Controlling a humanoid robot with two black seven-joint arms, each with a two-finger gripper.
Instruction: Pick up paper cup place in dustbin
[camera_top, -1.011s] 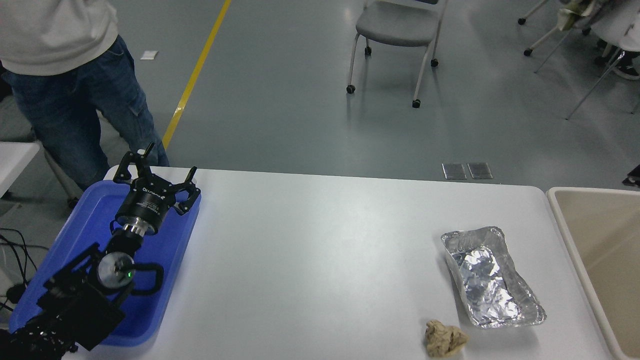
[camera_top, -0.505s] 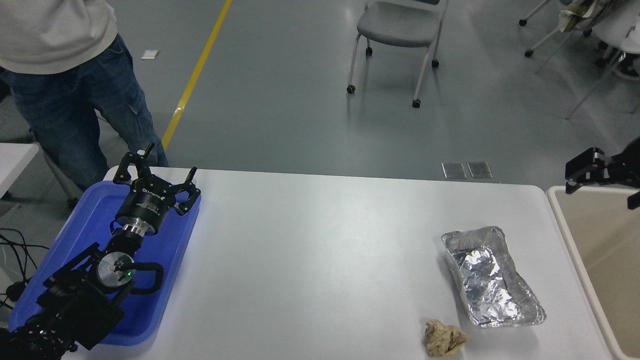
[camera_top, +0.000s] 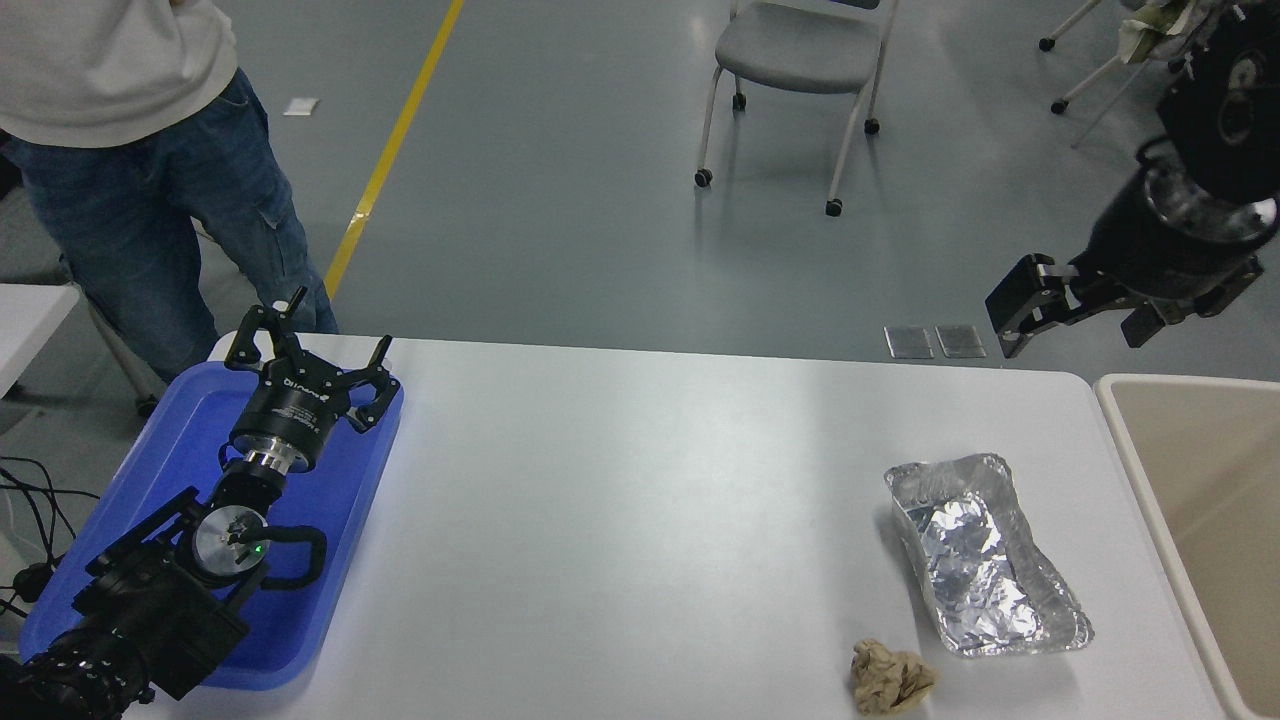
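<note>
The right gripper (camera_top: 1080, 310) hangs empty with fingers spread, above the bench's far corner. No paper cup shows anywhere; perhaps it already lies inside the dustbin (camera_top: 1125, 420), just right of and below the gripper. Nearer, below it, sit the foil tray (camera_top: 985, 555) and brown paper ball (camera_top: 890, 678); left gripper (camera_top: 312, 352) parked, open

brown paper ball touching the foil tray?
Apart. Head view shows bare white table between the brown paper ball and the foil tray.
</note>
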